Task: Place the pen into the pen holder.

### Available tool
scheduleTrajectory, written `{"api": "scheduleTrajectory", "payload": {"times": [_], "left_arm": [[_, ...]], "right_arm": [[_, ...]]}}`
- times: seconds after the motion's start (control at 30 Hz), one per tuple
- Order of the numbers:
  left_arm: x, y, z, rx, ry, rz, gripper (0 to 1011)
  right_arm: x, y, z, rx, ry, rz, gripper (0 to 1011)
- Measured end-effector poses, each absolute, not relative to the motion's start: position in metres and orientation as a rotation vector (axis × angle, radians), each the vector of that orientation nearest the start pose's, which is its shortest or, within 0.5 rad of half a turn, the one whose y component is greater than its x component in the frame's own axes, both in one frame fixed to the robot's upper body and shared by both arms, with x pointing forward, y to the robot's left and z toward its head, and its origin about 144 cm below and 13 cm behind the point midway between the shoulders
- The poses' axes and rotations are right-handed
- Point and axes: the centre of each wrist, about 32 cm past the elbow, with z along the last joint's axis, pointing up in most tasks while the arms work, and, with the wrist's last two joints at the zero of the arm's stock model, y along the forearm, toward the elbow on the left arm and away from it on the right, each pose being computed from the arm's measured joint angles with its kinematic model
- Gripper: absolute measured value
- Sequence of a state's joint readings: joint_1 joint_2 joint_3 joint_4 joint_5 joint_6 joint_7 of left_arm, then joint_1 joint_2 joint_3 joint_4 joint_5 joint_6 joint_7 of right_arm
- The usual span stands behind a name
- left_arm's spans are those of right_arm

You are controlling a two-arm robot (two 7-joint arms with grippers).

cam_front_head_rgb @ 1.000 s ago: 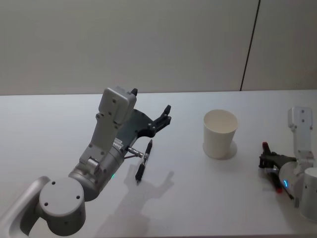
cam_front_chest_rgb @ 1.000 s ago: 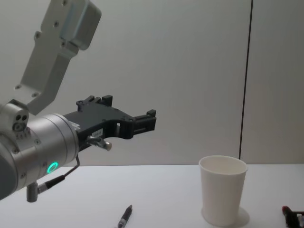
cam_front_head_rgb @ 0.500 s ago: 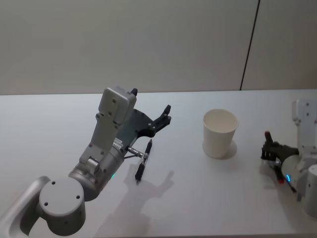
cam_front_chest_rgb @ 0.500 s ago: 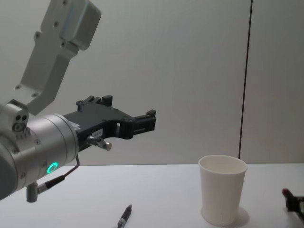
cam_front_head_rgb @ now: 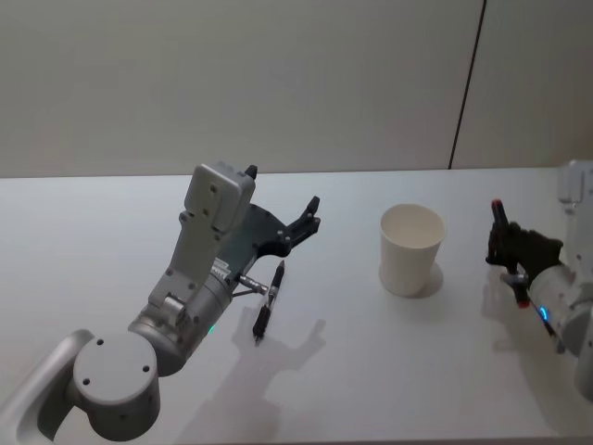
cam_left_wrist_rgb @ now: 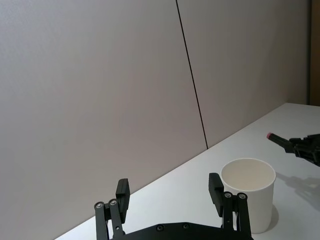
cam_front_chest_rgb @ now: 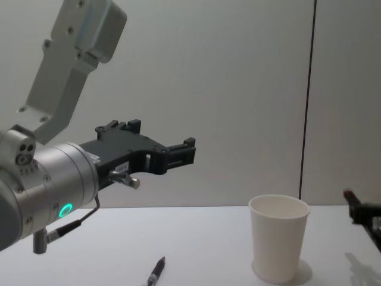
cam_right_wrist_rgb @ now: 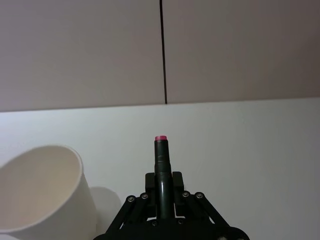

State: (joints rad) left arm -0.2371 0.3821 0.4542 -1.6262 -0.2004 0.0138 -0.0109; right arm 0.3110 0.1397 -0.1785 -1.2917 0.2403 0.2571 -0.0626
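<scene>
Hovering above the bench [cam_front_head_rgb: 93,213], left end effector [cam_left_wrist_rgb: 169,186] spread open over a loose black pen [cam_front_head_rgb: 270,301]; pen holder [cam_front_head_rgb: 411,250] upright, centre-right; right end effector [cam_front_head_rgb: 512,247], clamping red-tipped pen [cam_right_wrist_rgb: 161,160], now risen off bench, right of holder.

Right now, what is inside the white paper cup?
Nothing visible: the pen holder has a bare white inner wall. Its near wall hides the bottom. The right gripper holds a red-tipped pen outside it, to its right.

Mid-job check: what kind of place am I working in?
Likely a robot test bench: bare white table, blank panelled wall, only a white paper cup, a black pen and a red-tipped pen in the right pincer.
</scene>
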Motion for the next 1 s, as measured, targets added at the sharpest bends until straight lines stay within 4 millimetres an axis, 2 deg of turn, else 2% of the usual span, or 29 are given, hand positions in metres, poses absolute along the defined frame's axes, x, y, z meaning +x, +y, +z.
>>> {"api": "scheduleTrajectory", "payload": {"times": [0.57,1.0], "left_arm": [[0.492,0.198,1.204,0.061,-0.268,1.124,1004],[0.492,0.198,1.204,0.061,-0.268,1.124,1004]], "right_arm": [[0.54,-0.224,1.177,0.033,0.018,-1.368,184],[0.551,-0.216,1.186,0.181,-0.15,-1.243,184]]}}
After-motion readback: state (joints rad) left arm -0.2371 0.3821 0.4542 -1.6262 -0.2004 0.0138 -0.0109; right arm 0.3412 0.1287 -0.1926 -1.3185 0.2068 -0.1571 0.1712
